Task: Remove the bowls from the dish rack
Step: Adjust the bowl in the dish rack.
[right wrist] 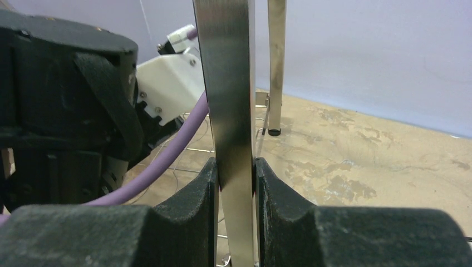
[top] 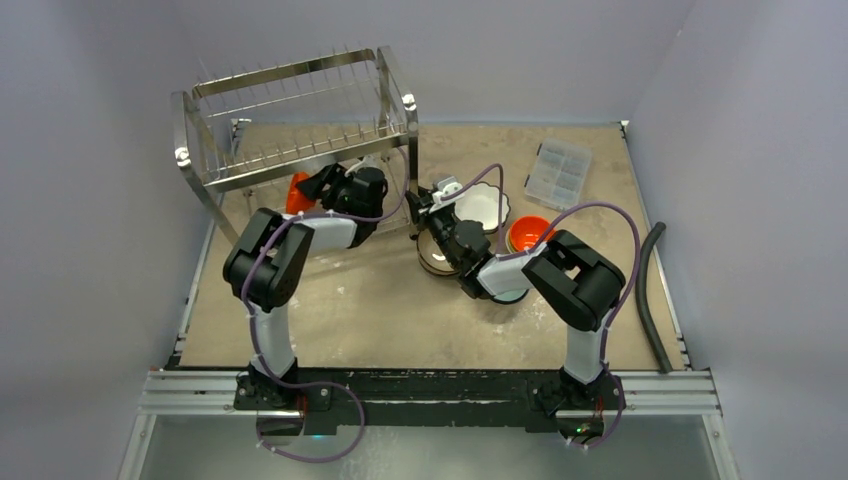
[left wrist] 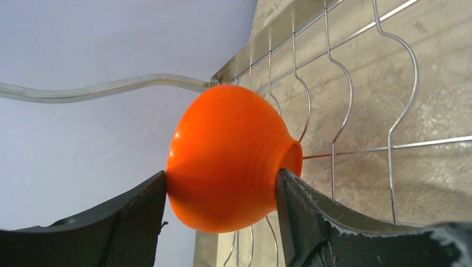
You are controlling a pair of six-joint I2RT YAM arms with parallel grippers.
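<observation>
we see the sandy table holding the dish rack at its far left corner, a shiny two-tier wire frame. the right gripper is nearly closed, its pads clamped on the rack's flat steel front-right leg. the left gripper reaches in low at the rack's front. its jaws stand fairly wide and grip the orange bowl tipped on its side, one finger at the rim and the other at the foot, just beside the wire prongs. right of the rack, on the table, sit a white scalloped bowl, a second orange bowl and a tan bowl partly under the right arm. a clear compartment box lies farther right.
</observation>
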